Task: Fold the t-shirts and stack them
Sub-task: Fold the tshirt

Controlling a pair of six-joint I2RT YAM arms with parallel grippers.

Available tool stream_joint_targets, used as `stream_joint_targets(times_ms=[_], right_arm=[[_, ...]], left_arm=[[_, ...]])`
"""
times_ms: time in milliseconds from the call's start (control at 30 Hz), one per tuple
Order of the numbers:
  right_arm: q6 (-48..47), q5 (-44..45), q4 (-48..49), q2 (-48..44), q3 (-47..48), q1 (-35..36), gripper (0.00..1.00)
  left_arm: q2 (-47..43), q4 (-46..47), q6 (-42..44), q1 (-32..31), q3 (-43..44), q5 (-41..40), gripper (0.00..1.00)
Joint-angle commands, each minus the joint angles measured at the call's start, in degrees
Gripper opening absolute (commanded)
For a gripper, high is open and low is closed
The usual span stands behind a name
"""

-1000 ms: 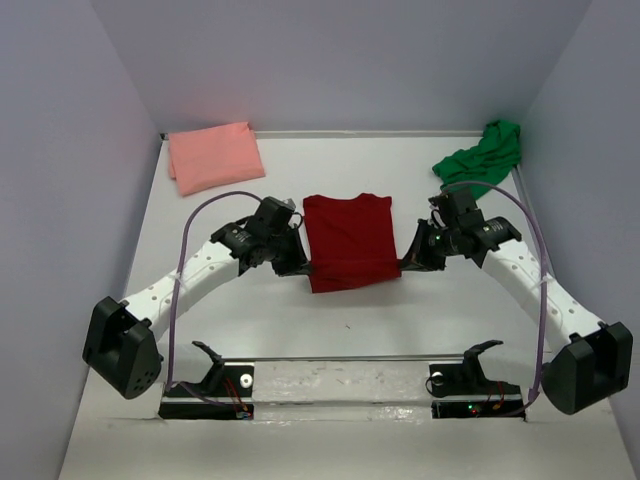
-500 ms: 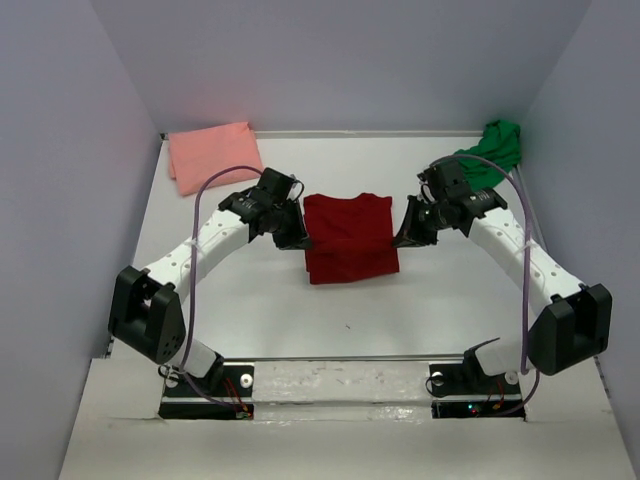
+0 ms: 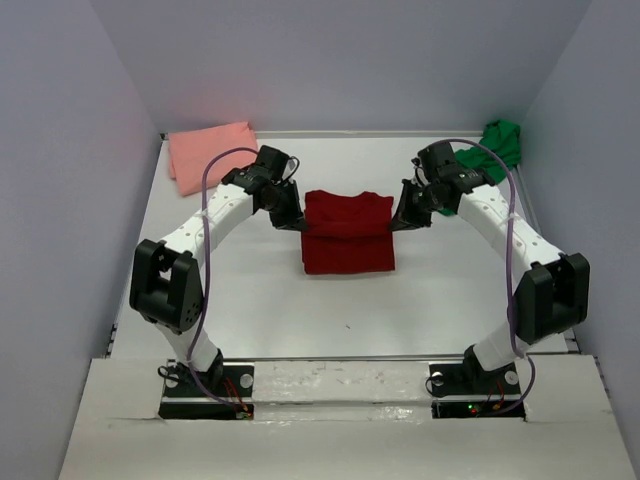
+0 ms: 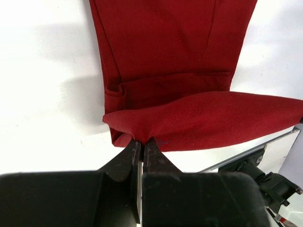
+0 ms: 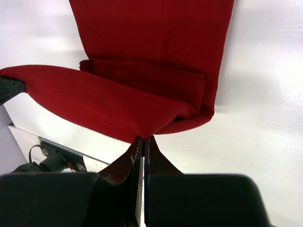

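Left fingers (image 4: 124, 161) and right fingers (image 5: 125, 163) are each pinched tight on a corner of the dark red t-shirt (image 3: 346, 245) in the middle of the surface (image 3: 250, 300), so I'd carry that lifted edge across level and taut, lining up corners before letting go.

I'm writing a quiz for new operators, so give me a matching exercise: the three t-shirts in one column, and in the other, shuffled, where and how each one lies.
Column one
1. dark red t-shirt
2. salmon pink t-shirt
3. green t-shirt

Column two
A. bunched up in the far right corner
B. in the centre, one edge pinched and lifted by the left hand and the right hand
C. folded flat in the far left corner

Pairs: 1-B, 2-C, 3-A
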Motion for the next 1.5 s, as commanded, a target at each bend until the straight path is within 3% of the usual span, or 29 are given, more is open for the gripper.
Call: stream_joint_targets(times_ms=[0,367,667,1467], right_arm=[[-1.8,0.2,0.5,1.8,5.0,-1.2,0.0],[-3.0,-0.4,0.4,9.1,12.8,-3.5,0.0],[-3.8,-0.5,0.3,14.8,18.2,-5.3,0.0],[-5.4,-0.5,-0.4,27.1,30.4,-6.9,0.0]], left_arm=[[1.8,-3.0,3.8,1.7,6.3,0.8,0.06],[12.8,-7.3,7.4,4.2,21.2,1.8,0.06],[19.6,-7.9,8.4,4.6,28.6,3.6,0.06],[27.0,-7.3,8.5,6.8,34.5,4.5,0.06]])
